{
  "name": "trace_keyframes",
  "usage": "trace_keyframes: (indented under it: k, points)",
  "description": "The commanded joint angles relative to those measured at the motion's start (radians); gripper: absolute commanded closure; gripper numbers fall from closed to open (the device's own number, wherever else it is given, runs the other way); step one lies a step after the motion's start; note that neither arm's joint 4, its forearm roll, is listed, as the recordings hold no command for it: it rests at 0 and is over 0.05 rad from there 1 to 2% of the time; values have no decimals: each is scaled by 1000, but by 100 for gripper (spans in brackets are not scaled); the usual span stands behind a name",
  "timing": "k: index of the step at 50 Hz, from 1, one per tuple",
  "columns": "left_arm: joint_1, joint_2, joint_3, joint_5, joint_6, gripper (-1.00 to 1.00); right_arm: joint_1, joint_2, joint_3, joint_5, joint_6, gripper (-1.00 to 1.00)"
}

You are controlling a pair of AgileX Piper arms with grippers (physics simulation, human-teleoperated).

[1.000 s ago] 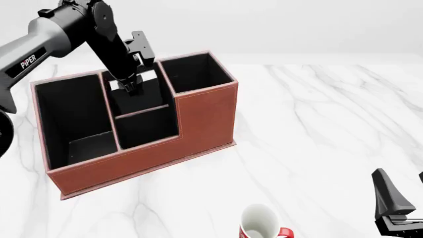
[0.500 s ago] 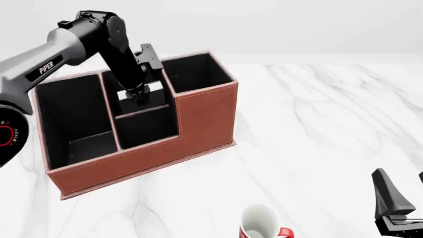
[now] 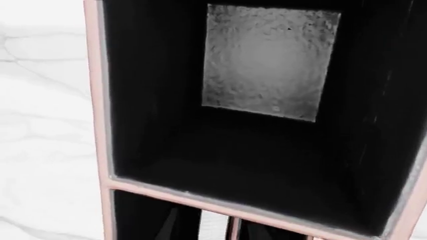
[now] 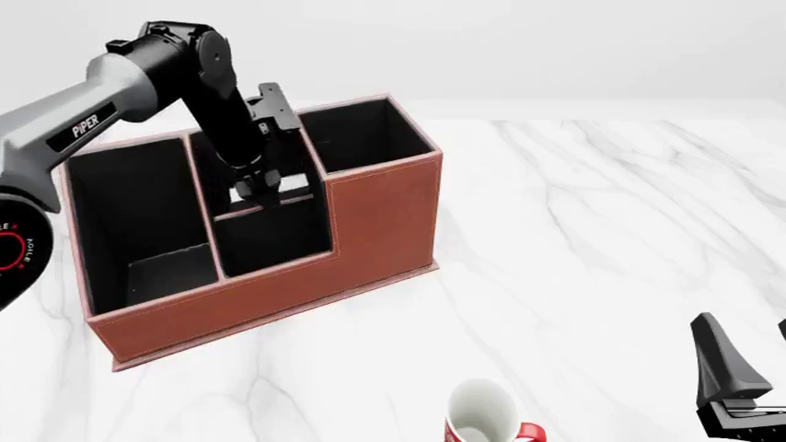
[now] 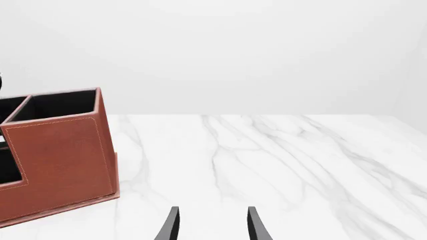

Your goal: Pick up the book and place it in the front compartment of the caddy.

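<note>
The reddish-brown caddy (image 4: 381, 221) stands at the left of the marble table. My left gripper (image 4: 258, 189) reaches down into the front compartment (image 4: 298, 177), the full-height middle cell behind the low divider. It is open around the black book, of which only a white page-edge sliver (image 4: 293, 196) shows beside the fingers. In the left wrist view the white strip of the book (image 3: 215, 225) sits between the dark fingers of the left gripper (image 3: 219, 231), below a cell wall. My right gripper (image 4: 741, 391) is open and empty near the front right; it also shows in the right wrist view (image 5: 213, 227).
A white-and-red mug (image 4: 485, 412) stands at the front edge, left of my right gripper. The caddy's large long cell (image 4: 135, 221) lies at the left, the low-fronted small cell (image 4: 276, 239) in front of the divider, and a tall cell (image 4: 363, 133) at the back right.
My left gripper has moved down and slightly right, deeper into the middle cell, and let go of the book. The right arm has not moved.
</note>
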Motion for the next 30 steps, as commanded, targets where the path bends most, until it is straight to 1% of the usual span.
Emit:
trace_keyframes:
  k: [1, 11, 18, 28, 30]
  points:
    - [25, -23, 2, 0, 31, -100, 0, 0, 1, -1, 0, -100]
    - [38, -50, 16, 0, 54, -100, 0, 0, 0, -1, 0, -100]
    - [47, -102, 46, 0, 75, -100, 0, 0, 0, -1, 0, -100]
    - [59, -204, 114, 0, 120, -100, 0, 0, 0, -1, 0, -100]
    - [78, -248, 151, 0, 152, -100, 0, 0, 0, -1, 0, -100]
